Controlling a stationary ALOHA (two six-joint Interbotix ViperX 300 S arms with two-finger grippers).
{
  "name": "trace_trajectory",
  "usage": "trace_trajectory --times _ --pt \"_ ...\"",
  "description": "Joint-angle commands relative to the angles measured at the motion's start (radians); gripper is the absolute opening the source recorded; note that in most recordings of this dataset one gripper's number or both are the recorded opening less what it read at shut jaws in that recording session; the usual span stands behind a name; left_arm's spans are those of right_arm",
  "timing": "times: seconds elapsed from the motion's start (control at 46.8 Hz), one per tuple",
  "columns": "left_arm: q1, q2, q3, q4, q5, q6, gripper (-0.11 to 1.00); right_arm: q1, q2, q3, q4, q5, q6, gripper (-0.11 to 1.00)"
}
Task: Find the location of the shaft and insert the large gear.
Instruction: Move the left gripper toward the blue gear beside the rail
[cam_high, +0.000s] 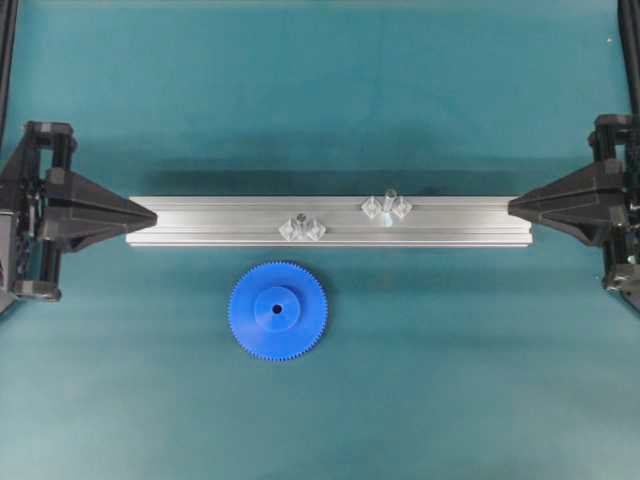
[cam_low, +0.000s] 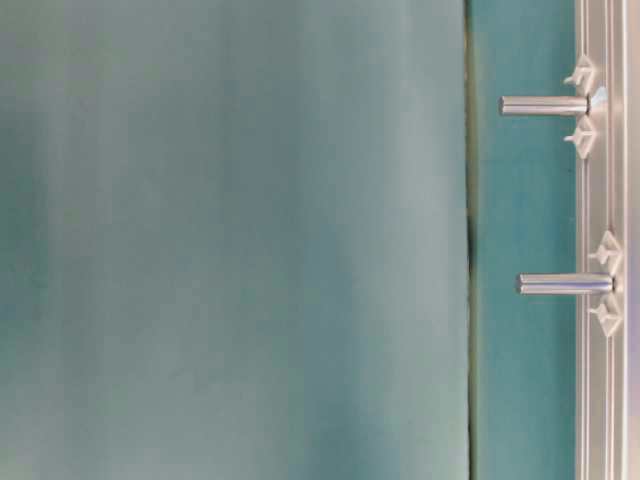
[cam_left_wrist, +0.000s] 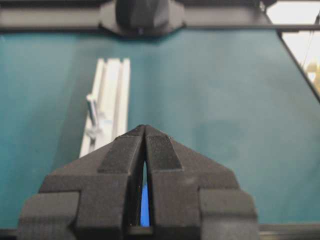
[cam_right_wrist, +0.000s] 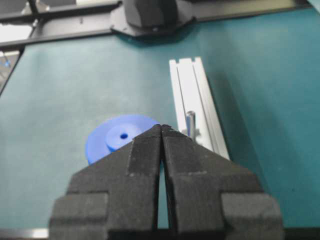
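Two black grippers rest at opposite ends of a long aluminium rail lying across a teal table. The left gripper has its fingers pressed together, holding nothing, its tip just at the rail's left end. The right gripper is likewise pressed together and empty, its tip just at the rail's right end.

Moving outward from the left gripper, the large gear, a flat bright-blue toothed wheel with a raised hub and a small centre hole, lies flat on the table just in front of the rail, left of the middle. It is apart from both grippers and looks nearer the left one.

On the rail stand two small silvery pins, each flanked by clear diamond-shaped pieces. The shaft, which seems the slightly taller one, stands right of centre, towards the rail's far edge, upright with its long axis vertical. The shorter pin stands left of centre.

From the gear, the shaft lies to the right and beyond, across the rail. The gear would probably need lifting, carrying rightward, and lowering hole-first straight down over the upright shaft.
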Motion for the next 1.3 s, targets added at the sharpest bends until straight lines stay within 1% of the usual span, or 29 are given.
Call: trace_trajectory --times 0.0,0.171,0.363,0.663,0.791,0.898,1.219,1.283 --pt "-0.008 0.026 -0.048 0.003 0.046 0.0 0.01 -0.003 0.011 -0.012 0.002 0.014 0.009 0.01" --pt "-0.009 0.081 -0.084 0.003 0.098 -0.002 0.01 -0.005 0.011 -0.015 0.002 0.063 0.009 0.01" --pt "-0.02 0.158 -0.117 0.003 0.106 -0.002 0.01 -0.008 0.009 -0.015 0.002 0.097 0.011 0.01" --pt "-0.054 0.261 -0.153 0.003 0.107 -0.006 0.01 -0.015 0.012 -0.015 0.002 0.114 0.011 0.01" --pt "-0.057 0.299 -0.173 0.003 0.112 -0.021 0.01 -0.02 0.029 -0.017 0.002 0.129 0.011 0.01" --pt "-0.057 0.33 -0.196 0.003 0.141 -0.038 0.01 -0.02 0.046 -0.018 0.002 0.14 0.011 0.01" --pt "-0.08 0.402 -0.255 0.003 0.215 -0.04 0.01 -0.023 0.063 -0.015 0.002 0.143 0.011 0.01" --pt "-0.081 0.419 -0.265 0.003 0.215 -0.041 0.01 -0.023 0.063 -0.015 0.002 0.141 0.011 0.01"
